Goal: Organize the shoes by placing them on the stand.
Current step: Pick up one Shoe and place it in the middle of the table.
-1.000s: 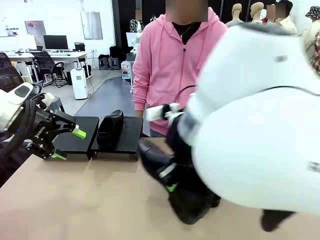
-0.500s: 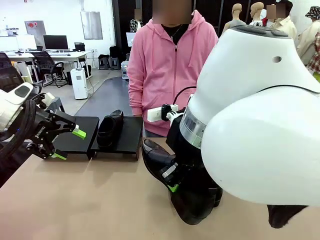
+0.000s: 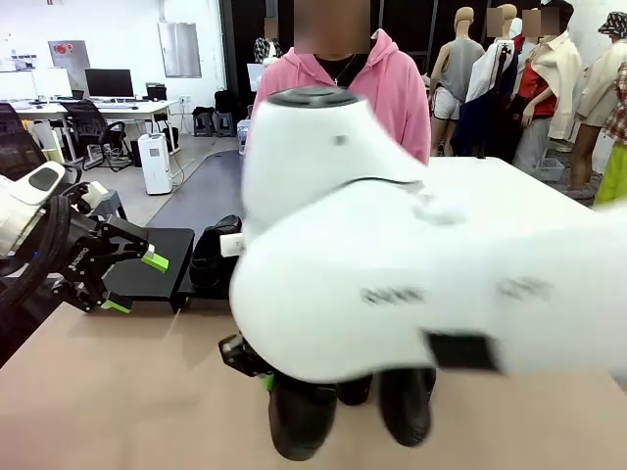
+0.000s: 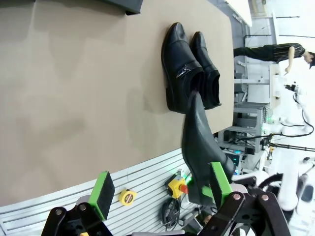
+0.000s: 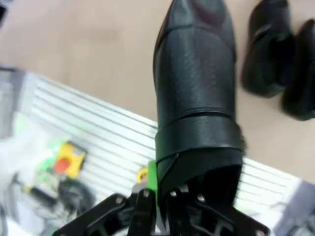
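Shoe (image 5: 197,88) pinched at heel collar in my right claw (image 5: 173,191), nearer me than stand (image 3: 168,245). Glossy leather likely slippery, collar soft: grip deep. Left claw (image 3: 135,284) spread beside stand.

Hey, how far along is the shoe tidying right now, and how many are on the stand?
Done: one shoe sits on the stand, on its right section. In hand: the right gripper grips a second shoe by its heel end. Left: two more shoes lie side by side on the table, and the left gripper is open and holds nothing.
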Action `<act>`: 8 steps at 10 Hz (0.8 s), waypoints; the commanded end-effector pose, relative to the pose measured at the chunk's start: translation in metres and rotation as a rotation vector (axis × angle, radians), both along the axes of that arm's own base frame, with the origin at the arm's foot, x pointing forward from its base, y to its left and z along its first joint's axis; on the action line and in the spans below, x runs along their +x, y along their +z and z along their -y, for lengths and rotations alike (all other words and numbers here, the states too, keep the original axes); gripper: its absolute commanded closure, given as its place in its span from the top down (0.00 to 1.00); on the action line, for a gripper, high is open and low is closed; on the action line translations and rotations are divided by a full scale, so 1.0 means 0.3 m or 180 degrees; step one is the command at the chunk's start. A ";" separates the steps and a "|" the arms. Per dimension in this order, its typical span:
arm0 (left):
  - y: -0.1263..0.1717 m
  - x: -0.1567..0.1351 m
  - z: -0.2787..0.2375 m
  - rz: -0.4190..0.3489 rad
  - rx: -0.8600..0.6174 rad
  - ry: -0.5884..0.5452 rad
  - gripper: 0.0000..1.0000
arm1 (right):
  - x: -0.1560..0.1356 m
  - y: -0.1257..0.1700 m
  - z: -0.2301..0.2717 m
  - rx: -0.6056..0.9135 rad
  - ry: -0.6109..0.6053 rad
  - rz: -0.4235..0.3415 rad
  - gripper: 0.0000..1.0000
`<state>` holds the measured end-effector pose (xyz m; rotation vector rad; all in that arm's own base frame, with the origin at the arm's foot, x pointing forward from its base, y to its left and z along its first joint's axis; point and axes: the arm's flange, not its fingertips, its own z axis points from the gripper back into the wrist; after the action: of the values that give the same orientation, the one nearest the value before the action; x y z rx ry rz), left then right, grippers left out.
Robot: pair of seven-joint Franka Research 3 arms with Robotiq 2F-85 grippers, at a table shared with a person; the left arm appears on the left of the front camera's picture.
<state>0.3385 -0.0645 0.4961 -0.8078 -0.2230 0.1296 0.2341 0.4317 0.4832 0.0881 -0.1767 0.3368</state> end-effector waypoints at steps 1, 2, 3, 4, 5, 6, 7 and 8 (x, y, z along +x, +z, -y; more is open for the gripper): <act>0.004 -0.001 -0.004 0.0006 -0.0010 0.0010 1.00 | 0.119 -0.034 -0.124 -0.0065 -0.0546 -0.0144 0.00; 0.004 -0.001 -0.004 0.0006 -0.0010 0.0010 1.00 | 0.156 -0.076 -0.137 -0.0029 -0.0585 -0.0183 0.00; 0.004 -0.001 -0.004 0.0006 -0.0010 0.0010 1.00 | 0.203 -0.137 -0.144 0.0023 -0.0396 -0.0348 0.00; 0.004 -0.001 -0.004 0.0006 -0.0010 0.0010 1.00 | 0.269 -0.205 -0.127 -0.0023 -0.0474 -0.0358 0.00; 0.004 -0.001 -0.004 0.0006 -0.0010 0.0010 1.00 | 0.315 -0.258 -0.119 -0.0035 -0.0516 -0.0315 0.00; 0.004 -0.001 -0.004 0.0006 -0.0010 0.0010 1.00 | 0.348 -0.306 -0.113 -0.0151 -0.0540 -0.0273 0.00; 0.004 -0.001 -0.004 0.0006 -0.0010 0.0010 1.00 | 0.377 -0.339 -0.109 -0.0086 -0.0537 -0.0237 0.00; 0.004 -0.001 -0.004 0.0006 -0.0010 0.0010 1.00 | 0.393 -0.362 -0.107 -0.0010 -0.0540 -0.0143 0.00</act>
<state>0.3385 -0.0645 0.4962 -0.8078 -0.2232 0.1297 0.3493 0.4474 0.3679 0.0615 -0.0686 0.1883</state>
